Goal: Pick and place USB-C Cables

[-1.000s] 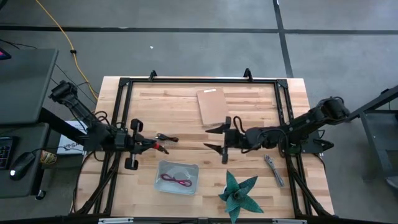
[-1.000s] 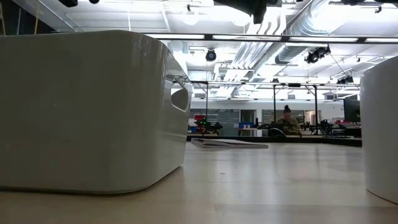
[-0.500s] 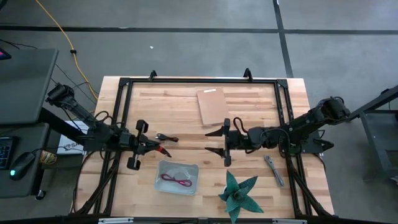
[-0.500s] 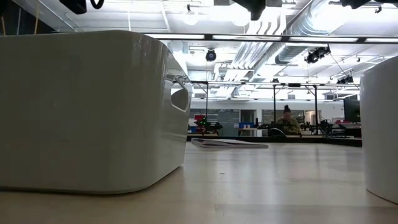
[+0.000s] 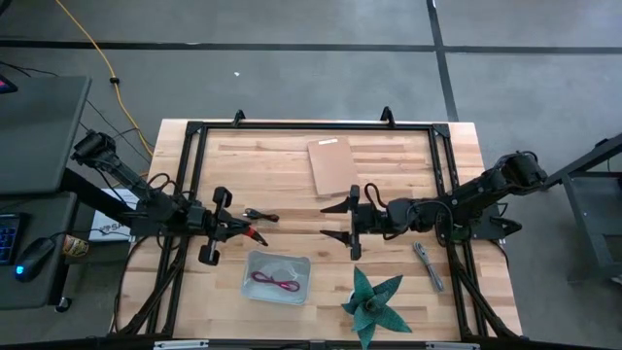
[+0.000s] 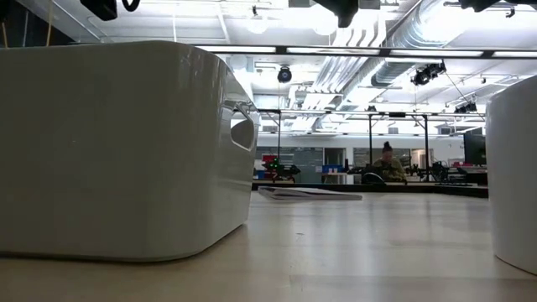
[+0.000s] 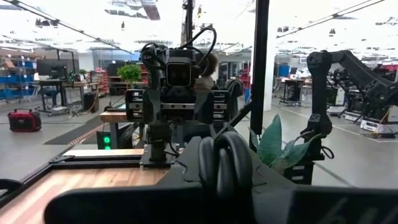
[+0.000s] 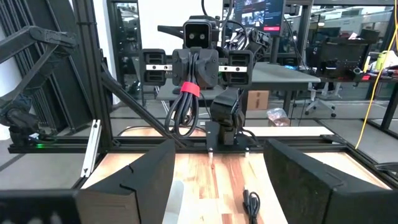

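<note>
High view: both arms at mid-table, scene unchanged from half a second back

High view, left to right. Left gripper (image 5: 241, 230) at the left side of the table (image 5: 292, 165), fingers pressed together on the black-and-red cable (image 5: 256, 234); moved slightly toward the table's centre compared with a second ago, same spot as half a second ago. Just beyond its tip, the black cable (image 5: 260, 216), lying loose on the wood, unmoved. Nearer the front edge, a clear tray (image 5: 278, 277) holding the red cable (image 5: 275, 283). Farther back, at centre, the brown board (image 5: 333, 165) flat on the table. Right gripper (image 5: 334, 221) just right of centre, pointing at the left one, fingers spread wide and holding nothing; shifted a touch toward the front edge since a second ago. At the front, the teal-leaved potted plant (image 5: 371, 300). Right of that, the grey cable (image 5: 427, 265), close to the table's frame rail.

Right wrist view: black cable (image 8: 250, 201) on the wood between the spread fingers, left arm facing from across the table.

Low view: a white bin, the white plant pot and the flat board, both arms' undersides at the top edge.
</note>
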Controlling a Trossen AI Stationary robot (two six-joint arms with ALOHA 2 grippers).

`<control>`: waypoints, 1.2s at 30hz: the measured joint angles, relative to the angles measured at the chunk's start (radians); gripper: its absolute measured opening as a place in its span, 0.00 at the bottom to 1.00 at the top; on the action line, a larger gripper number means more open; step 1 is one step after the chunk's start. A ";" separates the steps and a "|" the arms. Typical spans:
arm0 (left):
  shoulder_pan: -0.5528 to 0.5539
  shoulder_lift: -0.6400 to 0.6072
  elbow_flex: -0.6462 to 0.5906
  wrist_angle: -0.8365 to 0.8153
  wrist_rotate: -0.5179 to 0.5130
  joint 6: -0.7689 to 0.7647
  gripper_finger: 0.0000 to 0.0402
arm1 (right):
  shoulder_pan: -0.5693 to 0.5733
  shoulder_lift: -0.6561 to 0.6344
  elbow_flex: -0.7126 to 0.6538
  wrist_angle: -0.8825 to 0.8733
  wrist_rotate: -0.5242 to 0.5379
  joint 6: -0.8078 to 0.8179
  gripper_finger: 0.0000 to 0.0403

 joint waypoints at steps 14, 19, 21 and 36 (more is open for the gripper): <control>-0.041 0.170 0.148 -0.086 0.095 -0.064 0.01 | 0.000 0.000 0.000 -0.008 0.000 0.000 0.59; -0.069 0.393 0.365 -0.346 0.097 -0.068 0.01 | 0.000 0.000 0.000 -0.010 0.000 0.023 0.59; -0.084 0.489 0.464 -0.493 0.119 -0.046 0.01 | 0.000 0.000 0.001 -0.020 0.000 0.023 0.59; -0.036 0.971 0.896 -1.165 0.139 -0.239 0.01 | 0.000 0.001 0.001 -0.031 0.000 0.024 0.59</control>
